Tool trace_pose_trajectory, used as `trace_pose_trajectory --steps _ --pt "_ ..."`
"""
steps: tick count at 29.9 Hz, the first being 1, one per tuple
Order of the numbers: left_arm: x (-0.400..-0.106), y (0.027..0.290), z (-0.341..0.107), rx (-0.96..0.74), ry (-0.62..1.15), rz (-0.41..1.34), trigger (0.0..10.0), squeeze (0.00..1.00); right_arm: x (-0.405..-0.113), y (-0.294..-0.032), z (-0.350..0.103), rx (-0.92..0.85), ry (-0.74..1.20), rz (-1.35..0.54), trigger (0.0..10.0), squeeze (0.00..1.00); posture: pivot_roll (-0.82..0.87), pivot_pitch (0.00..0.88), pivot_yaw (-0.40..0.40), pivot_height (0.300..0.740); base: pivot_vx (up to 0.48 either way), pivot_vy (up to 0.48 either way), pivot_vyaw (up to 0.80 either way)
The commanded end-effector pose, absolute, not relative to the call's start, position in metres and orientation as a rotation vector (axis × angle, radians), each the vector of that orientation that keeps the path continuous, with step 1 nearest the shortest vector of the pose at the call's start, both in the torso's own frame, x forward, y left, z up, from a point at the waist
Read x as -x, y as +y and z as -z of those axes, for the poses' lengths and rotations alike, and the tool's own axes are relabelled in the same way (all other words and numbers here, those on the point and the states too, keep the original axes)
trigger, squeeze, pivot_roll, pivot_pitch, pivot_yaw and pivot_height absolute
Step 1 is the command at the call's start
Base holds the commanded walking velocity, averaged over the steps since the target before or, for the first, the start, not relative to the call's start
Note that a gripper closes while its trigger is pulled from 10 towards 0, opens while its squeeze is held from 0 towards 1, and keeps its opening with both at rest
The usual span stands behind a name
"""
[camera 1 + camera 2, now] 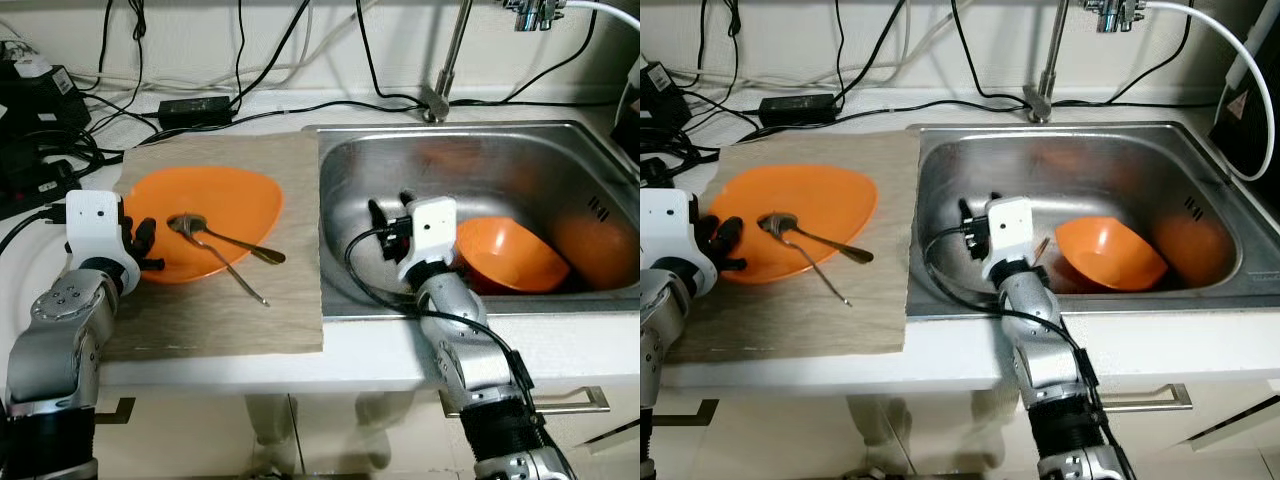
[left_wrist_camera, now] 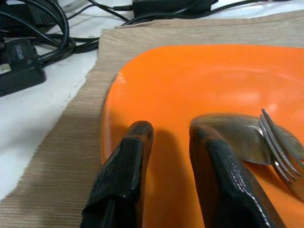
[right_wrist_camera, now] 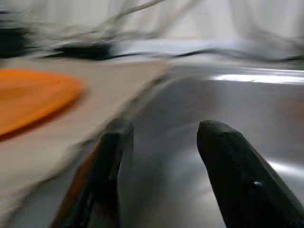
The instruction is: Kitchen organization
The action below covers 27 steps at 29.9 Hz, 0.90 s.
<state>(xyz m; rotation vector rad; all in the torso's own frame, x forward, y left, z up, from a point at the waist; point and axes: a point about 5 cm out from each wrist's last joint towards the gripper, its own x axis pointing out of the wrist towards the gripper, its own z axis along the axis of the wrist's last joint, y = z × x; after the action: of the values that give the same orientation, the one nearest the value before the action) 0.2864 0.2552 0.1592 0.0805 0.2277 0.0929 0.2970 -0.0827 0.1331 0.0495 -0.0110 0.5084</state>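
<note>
Spoon [image 1: 190, 224] and fork [image 1: 228, 268] are laid on the plate [image 1: 235, 195]. No writing can be read. Left gripper [image 2: 171, 137] is parted empty over the plate; right gripper [image 3: 164, 137] is spread in the sink [image 1: 480, 165].

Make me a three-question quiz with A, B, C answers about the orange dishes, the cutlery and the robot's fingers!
1. Where is the orange bowl?
A. In the sink
B. On the wooden board
C. On the floor

2. How many pieces of cutlery lie on the orange plate?
A. None
B. Two
C. Five

3. How are the left gripper fingers?
A. Clamped on the plate
C. Holding a cup
B. Apart, holding nothing

Answers:
1 A, the bowl sits tilted inside the steel basin.
2 B, a spoon and a fork rest there.
3 B, bare plate shows in the gap between them.
</note>
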Motion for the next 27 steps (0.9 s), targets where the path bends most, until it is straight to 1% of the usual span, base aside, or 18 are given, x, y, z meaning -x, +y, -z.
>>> trace_pose_trajectory --steps 1,4,13,17,27 --pt "-0.283 0.254 -0.154 -0.079 0.263 -0.087 10.0 0.0 -0.289 -0.072 -0.144 -0.095 0.014 -0.647 10.0 0.0 0.06 0.006 0.072 0.74 0.0 0.0 0.0" --pt "-0.282 0.254 -0.154 -0.081 0.27 -0.086 10.0 0.0 -0.283 -0.072 -0.149 -0.143 0.071 -0.728 10.0 0.0 0.06 0.006 0.073 0.74 0.0 0.0 0.0" --pt "-0.276 0.249 -0.156 -0.08 0.291 -0.062 10.0 0.0 -0.269 -0.071 -0.163 -0.26 0.166 -0.892 10.0 0.0 0.07 0.007 0.077 0.74 0.0 0.0 0.0" --pt "-0.272 0.247 -0.156 -0.079 0.302 -0.057 10.0 0.0 -0.262 -0.071 -0.169 -0.283 0.195 -0.96 10.0 0.0 0.07 0.009 0.077 0.74 0.0 0.0 0.0" --pt "-0.265 0.246 -0.157 -0.076 0.325 -0.047 10.0 0.0 -0.259 -0.076 -0.176 -0.288 0.229 -0.981 10.0 0.0 0.07 0.01 0.077 0.74 0.0 0.0 0.0"
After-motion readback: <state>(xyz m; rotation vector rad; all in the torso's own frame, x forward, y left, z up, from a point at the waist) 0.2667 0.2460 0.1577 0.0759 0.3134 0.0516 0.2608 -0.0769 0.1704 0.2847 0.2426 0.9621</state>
